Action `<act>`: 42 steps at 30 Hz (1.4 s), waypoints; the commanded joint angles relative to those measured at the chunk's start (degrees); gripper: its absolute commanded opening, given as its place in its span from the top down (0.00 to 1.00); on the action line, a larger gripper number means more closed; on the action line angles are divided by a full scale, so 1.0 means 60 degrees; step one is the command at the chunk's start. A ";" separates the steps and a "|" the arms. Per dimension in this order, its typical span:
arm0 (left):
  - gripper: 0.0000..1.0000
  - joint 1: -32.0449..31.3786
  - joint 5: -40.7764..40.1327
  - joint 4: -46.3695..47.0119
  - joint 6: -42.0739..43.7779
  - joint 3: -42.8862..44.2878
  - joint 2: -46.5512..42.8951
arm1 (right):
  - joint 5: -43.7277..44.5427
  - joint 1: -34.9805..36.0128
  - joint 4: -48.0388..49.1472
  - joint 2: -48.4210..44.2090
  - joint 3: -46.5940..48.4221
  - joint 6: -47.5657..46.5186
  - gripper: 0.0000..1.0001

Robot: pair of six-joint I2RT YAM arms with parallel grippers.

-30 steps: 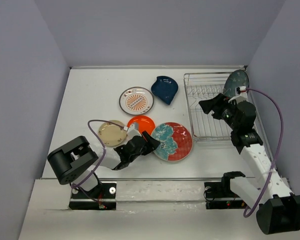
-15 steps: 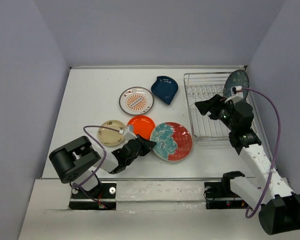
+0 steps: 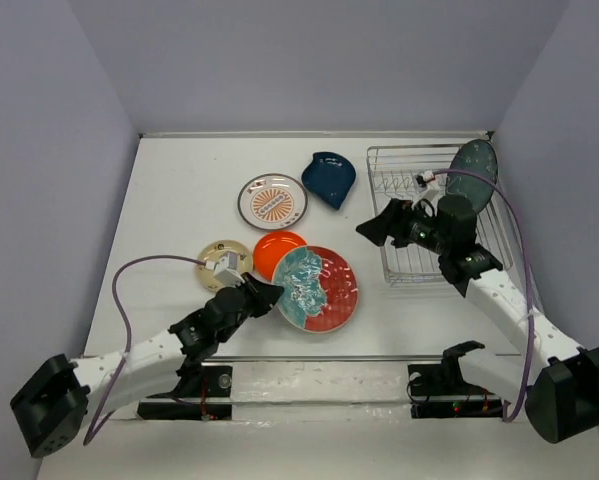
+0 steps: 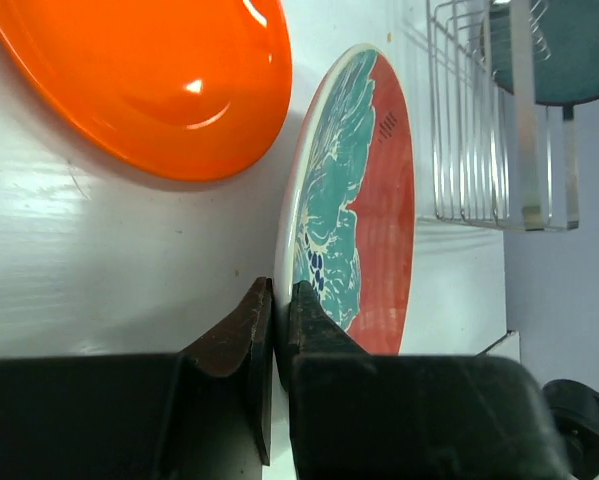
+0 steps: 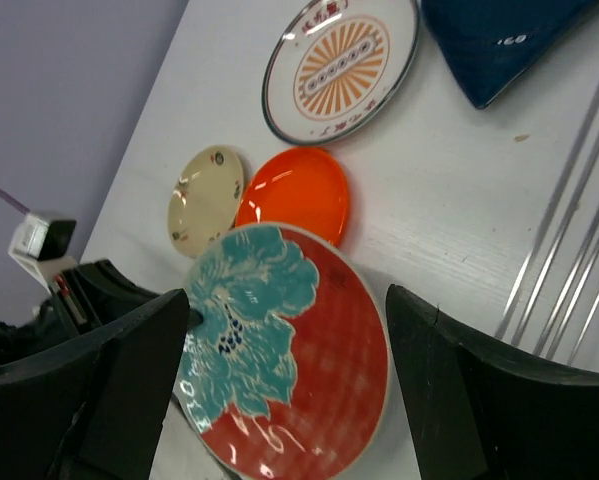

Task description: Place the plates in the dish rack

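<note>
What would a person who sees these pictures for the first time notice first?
The large round teal-and-red plate near front centre, its rim pinched by the left gripper. Next, the dark teal round plate standing on edge in the silver wire dish rack at far right.

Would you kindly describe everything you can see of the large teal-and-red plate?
The large teal-and-red plate is round, glossy and ceramic-looking: pale rim, teal floral pattern on one half, red on the other. It is held off the table, face up, left of the dish rack, its edge overlapping the orange plate. The left gripper is shut on its rim.
</note>
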 commanded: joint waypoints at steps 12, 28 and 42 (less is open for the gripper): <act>0.94 0.2815 0.2790 -0.0520 0.0860 0.1692 -0.3152 | -0.1146 0.1026 -0.1158 0.2013 0.1126 -0.1557 0.09; 0.94 0.2829 0.4476 0.0271 0.0977 0.2483 -0.3489 | -0.1890 0.1378 -0.0720 0.2689 0.1111 -0.1528 0.15; 0.63 0.2873 0.4710 0.0315 0.1533 0.2995 -0.3007 | -0.5234 0.1378 0.1684 0.2104 0.0891 0.0259 0.93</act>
